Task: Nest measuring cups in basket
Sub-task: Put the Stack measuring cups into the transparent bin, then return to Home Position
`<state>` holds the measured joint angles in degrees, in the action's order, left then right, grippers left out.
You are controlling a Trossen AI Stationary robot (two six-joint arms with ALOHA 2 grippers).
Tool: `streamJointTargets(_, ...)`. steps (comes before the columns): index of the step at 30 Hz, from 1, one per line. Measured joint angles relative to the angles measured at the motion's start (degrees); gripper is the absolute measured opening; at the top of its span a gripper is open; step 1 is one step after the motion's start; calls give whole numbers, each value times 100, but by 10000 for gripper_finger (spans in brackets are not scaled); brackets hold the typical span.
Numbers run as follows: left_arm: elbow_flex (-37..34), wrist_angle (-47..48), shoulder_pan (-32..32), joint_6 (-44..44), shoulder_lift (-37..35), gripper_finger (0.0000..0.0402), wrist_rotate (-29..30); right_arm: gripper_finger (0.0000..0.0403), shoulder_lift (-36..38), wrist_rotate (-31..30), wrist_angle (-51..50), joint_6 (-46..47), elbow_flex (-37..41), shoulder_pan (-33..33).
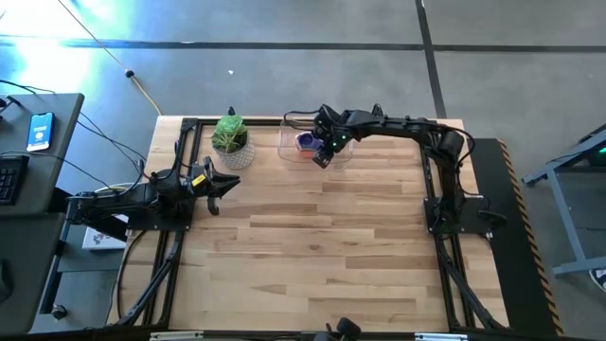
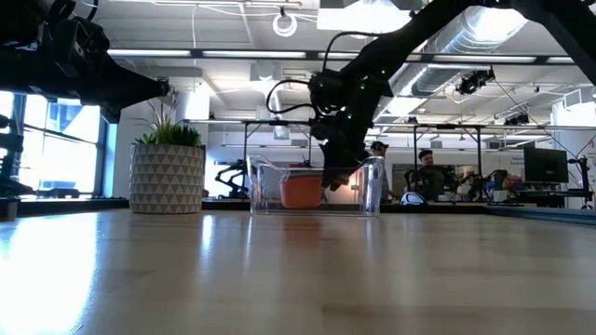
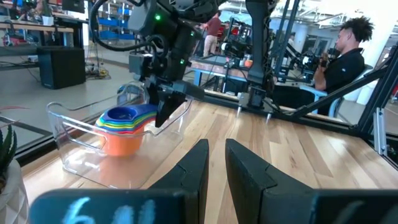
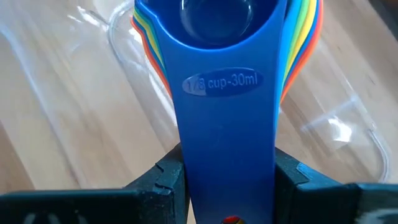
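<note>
Right hand (image 4: 227,180) is pinching the handle of the blue cup (image 4: 225,112), one finger (image 4: 163,180) pressed on each edge of that flat handle, so it is part closed on it and no wider than the handle. The handle reads "1/8 cup-30ml". The blue cup sits on top of a stack (image 3: 124,127) of cups, and the rims fan out beneath it in yellow, green and red, with the orange cup (image 2: 301,191) at the bottom, the biggest of the lot. From the high view there is a dab of purple (image 1: 305,142) in there too. The whole stack stands inside the basket (image 3: 74,155), a clear bin with rounded corners, on the far side of the surface (image 1: 322,256), just beside a plant (image 1: 230,140) in a white pot. The right arm reaches over the basket's rim from the right. Left hand (image 3: 214,158) waits well apart, at the left edge of the surface, its fingers nearly together with a narrow gap and nothing between them. Beyond the surface, people (image 3: 345,59) sit at benches in the room.
</note>
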<state>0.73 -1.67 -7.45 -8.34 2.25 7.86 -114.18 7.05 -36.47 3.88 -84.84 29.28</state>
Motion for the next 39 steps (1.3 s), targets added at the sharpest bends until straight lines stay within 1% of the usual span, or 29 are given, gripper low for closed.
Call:
streamJointTargets(6,0,2,1,-1,-1,44,0,122,-113,-77,-235,13,0,-2)
streamJointTargets(15,0,0,1,1,0,44,0,123,-117,-79,-258,13,-2,-4)
streamJointTargets(17,0,0,0,1,1,44,0,147,-119,-128,-247,20,-2,-4)
streamJointTargets(21,0,2,0,1,1,44,0,218,-124,-226,-107,68,-3,-4)
streamJointTargets(23,0,0,1,1,0,44,0,242,-119,-232,-54,76,-4,-4)
streamJointTargets(25,0,1,0,1,0,44,0,257,-100,-243,-43,76,-5,-4)
streamJointTargets(30,0,1,-1,1,1,44,1,264,154,-260,-52,122,-28,-4)
streamJointTargets(35,0,2,1,1,-1,44,2,262,688,-251,11,375,-31,-52)
streamJointTargets(37,0,1,-1,1,0,44,0,262,974,-279,275,433,61,-155)
streamJointTargets(39,0,1,0,1,0,44,0,262,1335,-405,914,540,396,-346)
